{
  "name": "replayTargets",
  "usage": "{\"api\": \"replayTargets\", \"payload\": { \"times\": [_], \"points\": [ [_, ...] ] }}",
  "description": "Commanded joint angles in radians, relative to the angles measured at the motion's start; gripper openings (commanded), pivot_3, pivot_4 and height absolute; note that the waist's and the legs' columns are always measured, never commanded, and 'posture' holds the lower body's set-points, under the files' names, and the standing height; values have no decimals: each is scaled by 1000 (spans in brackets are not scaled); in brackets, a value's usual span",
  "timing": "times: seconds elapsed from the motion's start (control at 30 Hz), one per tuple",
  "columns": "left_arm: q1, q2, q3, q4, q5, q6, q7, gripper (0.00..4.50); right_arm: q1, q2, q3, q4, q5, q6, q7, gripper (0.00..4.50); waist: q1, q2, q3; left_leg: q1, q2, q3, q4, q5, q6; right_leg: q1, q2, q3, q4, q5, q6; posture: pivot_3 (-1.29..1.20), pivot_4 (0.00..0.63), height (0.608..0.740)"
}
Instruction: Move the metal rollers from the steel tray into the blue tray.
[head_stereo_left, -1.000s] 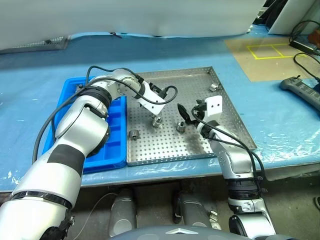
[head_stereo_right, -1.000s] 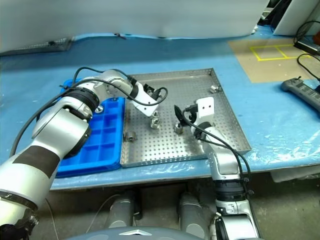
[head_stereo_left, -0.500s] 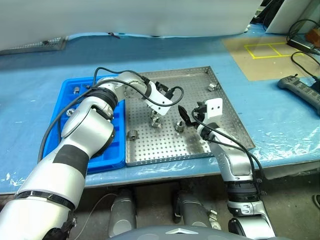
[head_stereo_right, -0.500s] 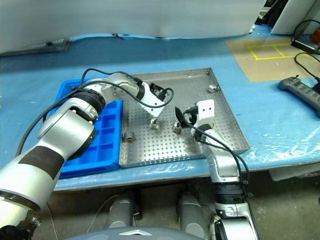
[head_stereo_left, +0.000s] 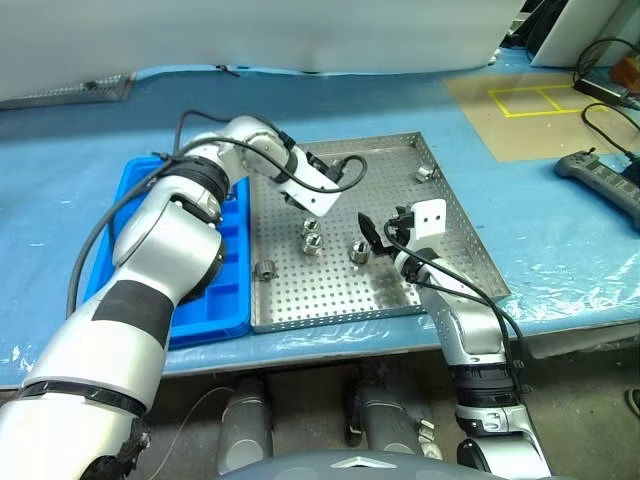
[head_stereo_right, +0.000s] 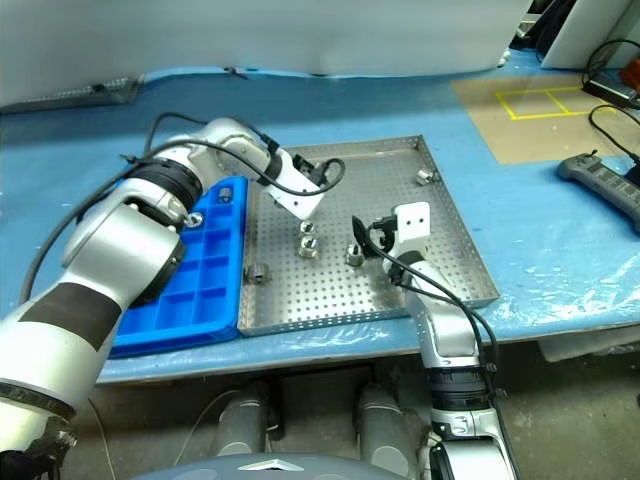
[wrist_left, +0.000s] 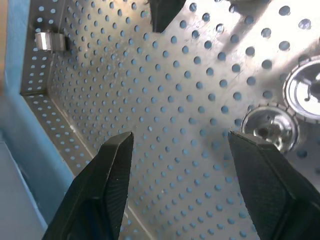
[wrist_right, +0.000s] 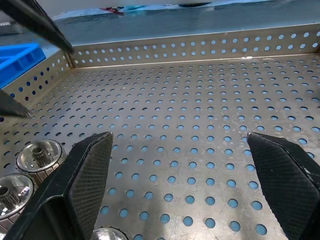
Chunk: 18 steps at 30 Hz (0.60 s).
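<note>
The steel tray (head_stereo_left: 440, 255) lies in the middle of the table. Several metal rollers rest on its perforated floor: one (head_stereo_left: 311, 237) at the centre, one (head_stereo_left: 360, 250) beside it, one (head_stereo_left: 266, 270) near the left rim and one (head_stereo_left: 427, 172) at the far right corner. My left gripper (head_stereo_left: 312, 212) hangs open just above the centre roller with nothing between its fingers (wrist_left: 115, 150). To the right of the middle pair, my right gripper (head_stereo_left: 378, 238) stands wide open and level, low over the tray; its fingers (wrist_right: 92, 150) hold nothing. The blue tray (head_stereo_left: 130, 200) adjoins the steel tray's left side, with rollers in two compartments.
Blue plastic sheeting covers the table. A grey handheld controller (head_stereo_left: 605, 180) with cables lies at the right edge. A brown board with yellow tape marks (head_stereo_left: 525, 115) sits at the far right. A white panel (head_stereo_left: 250, 35) runs along the back.
My left gripper has lifted up from the centre roller, still open and empty; the roller stays on the tray. The right arm has not moved.
</note>
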<state>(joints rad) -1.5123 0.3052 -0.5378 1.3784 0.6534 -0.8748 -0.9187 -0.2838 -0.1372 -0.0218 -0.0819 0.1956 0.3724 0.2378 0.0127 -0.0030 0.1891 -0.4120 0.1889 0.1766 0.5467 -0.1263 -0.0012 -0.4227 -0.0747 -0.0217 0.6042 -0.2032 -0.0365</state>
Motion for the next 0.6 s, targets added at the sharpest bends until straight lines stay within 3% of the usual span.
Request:
{"api": "replayTargets", "payload": {
  "times": [0.03, 0.3, 0.43, 0.6],
  "points": [
    [-37, 15, 1, -7, -4, -21, -52, 3185, -5, 5, 3, -30, -1, -28, 1, 4500, 0, 0, 0, 0, 0, 0, 0, 0, 0, 0, 0, 0, 0, 0, 0, -425, 150, 740],
    [6, -3, 2, -3, -23, -54, -144, 3185, 2, 23, 4, -31, -8, -39, -14, 4500, 0, 0, 0, 0, 0, 0, 0, 0, 0, 0, 0, 0, 0, 0, 0, -455, 150, 740],
    [15, -9, 18, -3, -45, -52, -215, 4410, 16, 25, 0, -39, -9, -43, -19, 4500, 0, 0, 0, 0, 0, 0, 0, 0, 0, 0, 0, 0, 0, 0, 0, -463, 150, 740],
    [17, -10, -24, -15, 6, -83, -110, 4460, 17, 25, -2, -40, -9, -44, -27, 4500, -1, 0, 0, 0, 0, 0, 0, 0, 0, 0, 0, 0, 1, 0, 0, -471, 150, 740]
  ]
}}
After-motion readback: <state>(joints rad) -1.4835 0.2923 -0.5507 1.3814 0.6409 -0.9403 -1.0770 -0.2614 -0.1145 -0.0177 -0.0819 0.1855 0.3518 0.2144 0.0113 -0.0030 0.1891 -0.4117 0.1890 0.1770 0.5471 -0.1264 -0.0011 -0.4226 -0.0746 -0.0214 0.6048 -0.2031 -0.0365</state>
